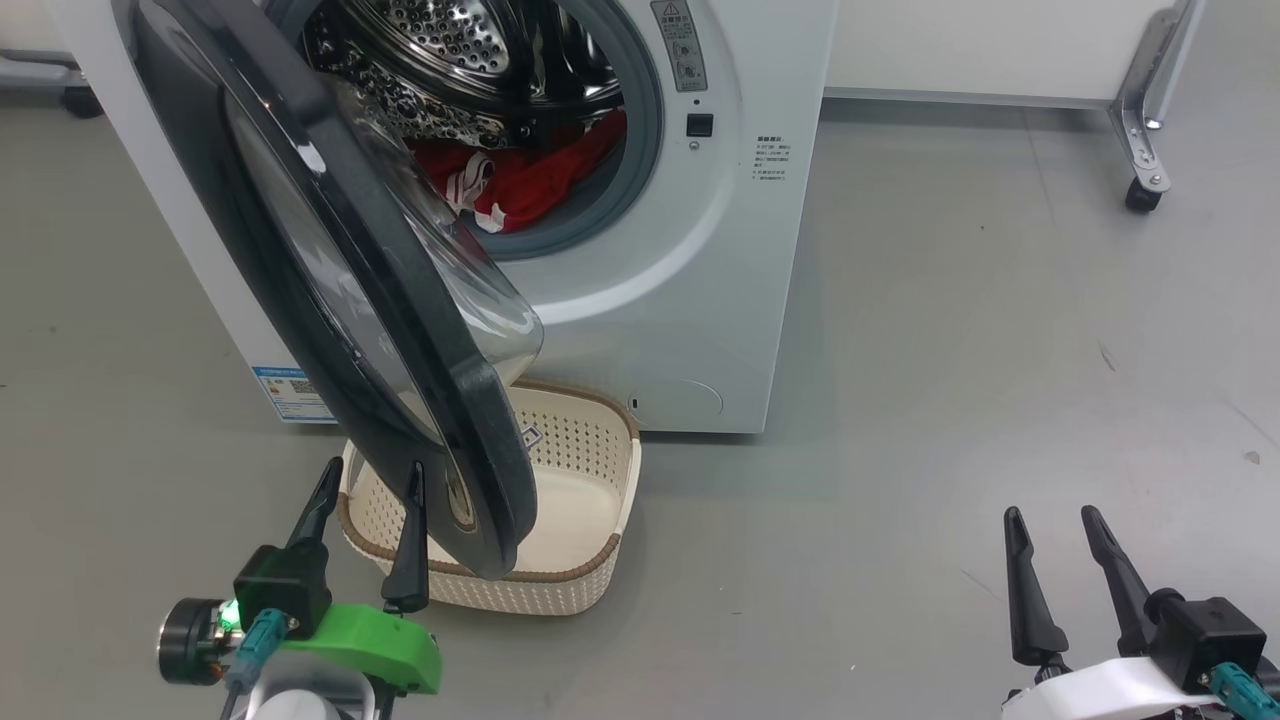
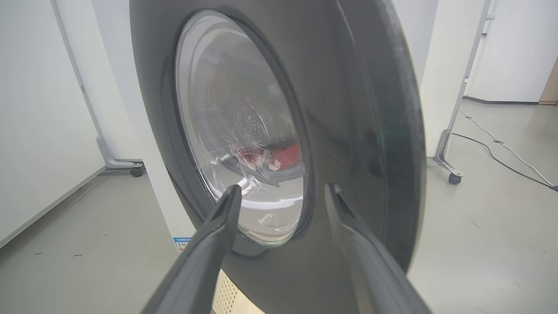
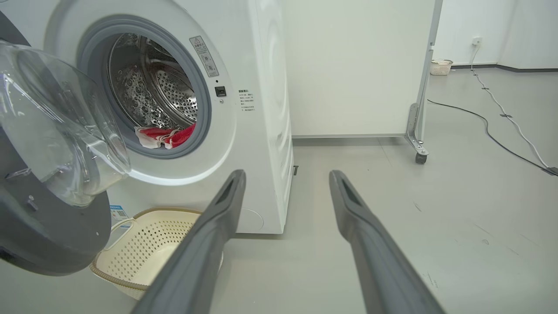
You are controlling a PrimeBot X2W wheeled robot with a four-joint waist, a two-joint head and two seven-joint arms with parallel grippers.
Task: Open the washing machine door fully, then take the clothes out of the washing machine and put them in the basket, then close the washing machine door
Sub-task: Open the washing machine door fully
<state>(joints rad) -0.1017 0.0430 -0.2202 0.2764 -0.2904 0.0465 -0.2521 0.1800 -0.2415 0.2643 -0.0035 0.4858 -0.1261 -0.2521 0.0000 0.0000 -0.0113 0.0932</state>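
The washing machine door (image 1: 330,290) stands half-swung, edge toward me over the basket's (image 1: 560,585) left rim (my left gripper (image 1: 372,468) and right gripper (image 1: 1052,514) gape empty).

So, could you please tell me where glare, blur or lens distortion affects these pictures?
Head view: even light, sharp, with pale reflections streaking the washing machine door. Left wrist view: the door's glass warps the clothes behind it, and the near fingers look soft. Right wrist view: the wide lens bows the washing machine at its edges.

Left hand (image 1: 375,465) green-collared; right hand (image 1: 1051,511) white-collared; dark fingers (image 1: 1027,600).
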